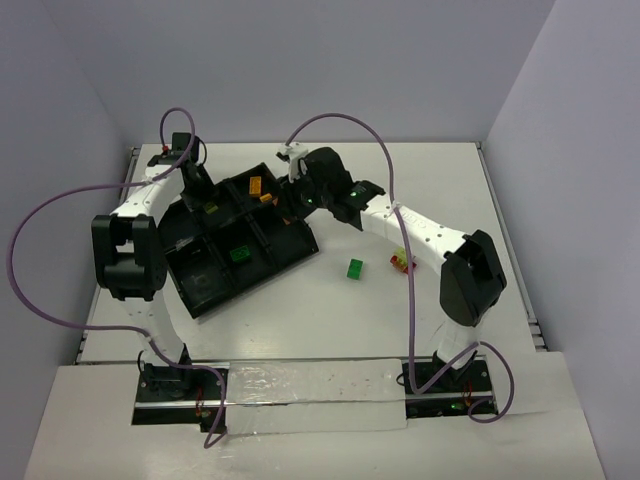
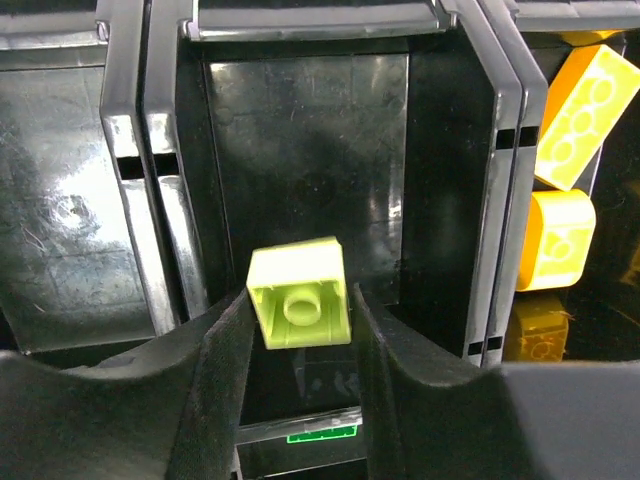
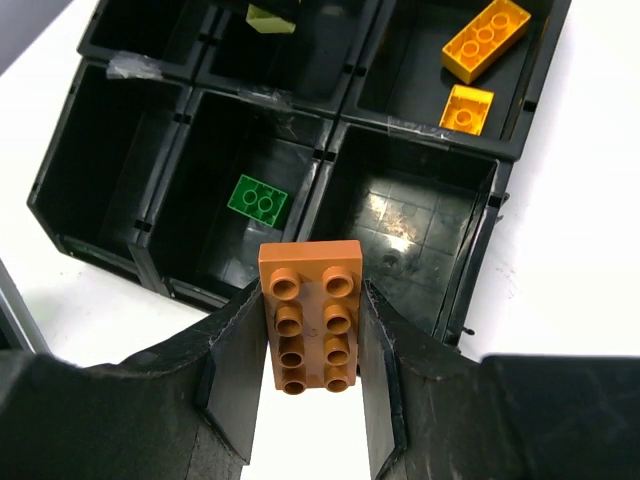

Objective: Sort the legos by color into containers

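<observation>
Tray (image 3: 420, 225): black plastic, glossy; floors scuffed and scratched, with patches of glare. Tape (image 3: 258, 95) on its dividers: clear, shiny, wrinkled. Yellow-green brick (image 2: 300, 297): smooth plastic, soft sheen. Orange brick (image 3: 311, 315): smooth plastic, duller, near matt. Green brick (image 3: 257, 198) and yellow bricks (image 2: 578, 115): smooth, lightly glossy plastic. Left fingers (image 2: 225, 375) and right fingers (image 3: 235, 365): black, matt, faintly grained. Table (image 1: 330, 310): white, matt, smooth. Arm link (image 1: 425, 232): white shell, smooth, slight gloss.
</observation>
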`<state>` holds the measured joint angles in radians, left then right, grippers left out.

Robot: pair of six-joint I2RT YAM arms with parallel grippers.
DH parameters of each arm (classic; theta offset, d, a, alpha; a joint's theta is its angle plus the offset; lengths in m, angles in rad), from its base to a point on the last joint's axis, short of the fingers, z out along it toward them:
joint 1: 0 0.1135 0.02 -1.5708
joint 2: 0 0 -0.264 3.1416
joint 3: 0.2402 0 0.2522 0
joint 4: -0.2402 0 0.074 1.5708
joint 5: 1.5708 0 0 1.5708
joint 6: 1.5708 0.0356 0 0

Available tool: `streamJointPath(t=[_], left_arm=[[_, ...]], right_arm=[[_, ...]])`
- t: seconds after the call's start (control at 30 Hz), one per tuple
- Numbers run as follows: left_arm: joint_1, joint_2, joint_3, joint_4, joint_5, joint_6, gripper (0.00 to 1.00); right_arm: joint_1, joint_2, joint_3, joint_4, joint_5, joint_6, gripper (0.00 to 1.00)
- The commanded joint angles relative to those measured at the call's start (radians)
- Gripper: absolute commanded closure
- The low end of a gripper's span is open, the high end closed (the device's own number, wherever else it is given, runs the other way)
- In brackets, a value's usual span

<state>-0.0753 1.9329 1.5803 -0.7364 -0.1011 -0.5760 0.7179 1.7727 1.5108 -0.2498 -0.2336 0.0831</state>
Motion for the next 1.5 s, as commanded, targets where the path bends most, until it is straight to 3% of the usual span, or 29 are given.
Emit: streamJointPath(t=[0.0,0.23,0.43,0.6,0.87,1.3,1.47], left_arm=[[0.003,-0.021,0.035,-0.009,0.015,0.013,0.38],[0.003,-0.058,0.061,-0.047,0.003,0.018,0.2],[0.002,-0.114,0.103,-0.102,0.038,-0.01,0.2],[-0.004,-0.244,0.024,-0.069,0.119,-0.044,0.2],[-0.003,-0.252,0.129,-0.127,0.044,-0.008,0.2],[-0.003,-0.268,0.109,-0.11,0.058,0.007,0.2],[-0.003,-0.294,0.103,-0.115,0.032,0.014,0.2]], right_arm=[[0.006,0.024,0.01,0.024,-0.011,0.001,0.99],[0.012,0.038,-0.017,0.043,-0.006,0.023,0.93],[0.015,0.077,0.015,0.011,0.002,0.02,0.83],[0.021,0.09,0.028,0.0,0.036,-0.01,0.71],[0.027,0.099,0.069,-0.002,0.062,0.005,0.54],[0.028,0.047,0.045,-0.024,0.156,0.051,0.44],[0.019,-0.094,-0.094,0.02,0.351,0.143,0.44]])
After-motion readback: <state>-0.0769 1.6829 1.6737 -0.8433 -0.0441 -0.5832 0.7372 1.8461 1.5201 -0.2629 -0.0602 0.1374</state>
